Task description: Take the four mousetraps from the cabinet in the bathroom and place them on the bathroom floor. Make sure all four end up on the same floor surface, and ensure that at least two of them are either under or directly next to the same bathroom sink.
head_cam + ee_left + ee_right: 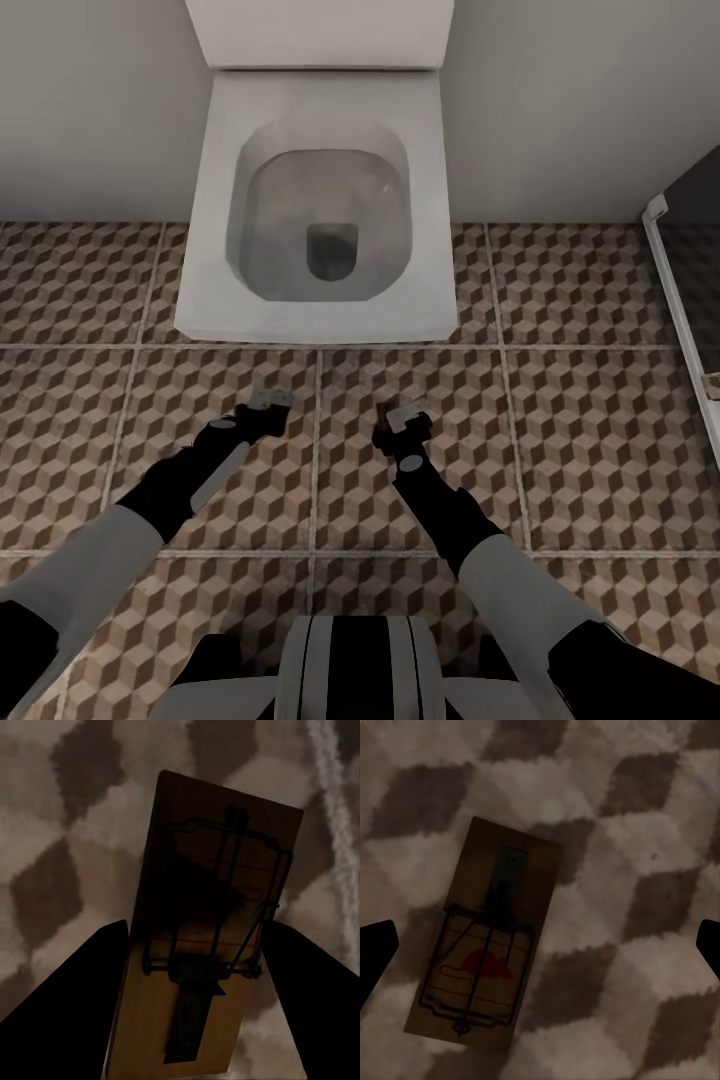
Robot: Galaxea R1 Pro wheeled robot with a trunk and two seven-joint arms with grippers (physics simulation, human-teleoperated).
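Observation:
A tan wooden mousetrap with dark wire sits between the dark fingers of my left gripper, which is shut on its long edges just above the bathroom floor. A second mousetrap with a red mark lies flat on the cube-patterned tiles. My right gripper hangs over it, open, with its fingertips far apart and nothing between them. In the head view, the left gripper and the right gripper both point down at the bathroom floor in front of the toilet.
A white square toilet stands against the pale wall straight ahead, close to both grippers. A dark panel with a white frame runs along the right edge. Patterned tiles stretch out to the left and right of the arms.

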